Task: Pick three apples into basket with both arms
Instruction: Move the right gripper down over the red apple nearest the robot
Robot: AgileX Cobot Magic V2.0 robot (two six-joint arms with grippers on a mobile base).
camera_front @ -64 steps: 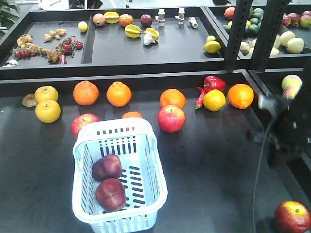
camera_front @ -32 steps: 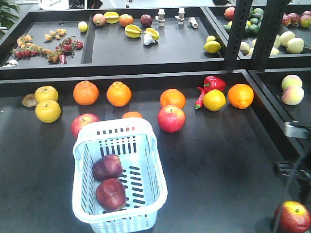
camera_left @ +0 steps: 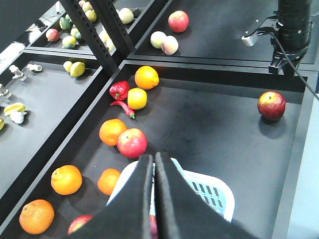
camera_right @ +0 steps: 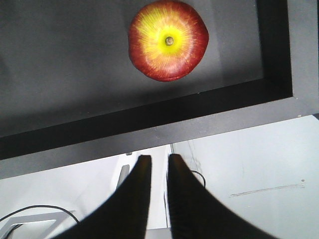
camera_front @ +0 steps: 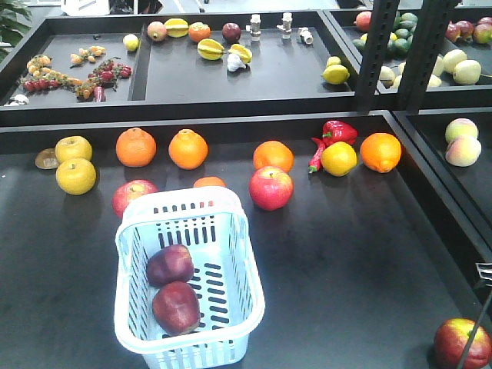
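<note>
Both jaws sat nearly closed, empty. Two apples lay in the basket; third apple waited at the worktop's front-right corner, so right gripper needed to open.

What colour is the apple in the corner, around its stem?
Yellow around the stem, fading to red: the apple shows it best in the right wrist view.

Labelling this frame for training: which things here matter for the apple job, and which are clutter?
Job: basket; two dark apples in it; third apple near the tray's corner; left gripper; right gripper.

Clutter: oranges, lighter apple, red pepper.
</note>
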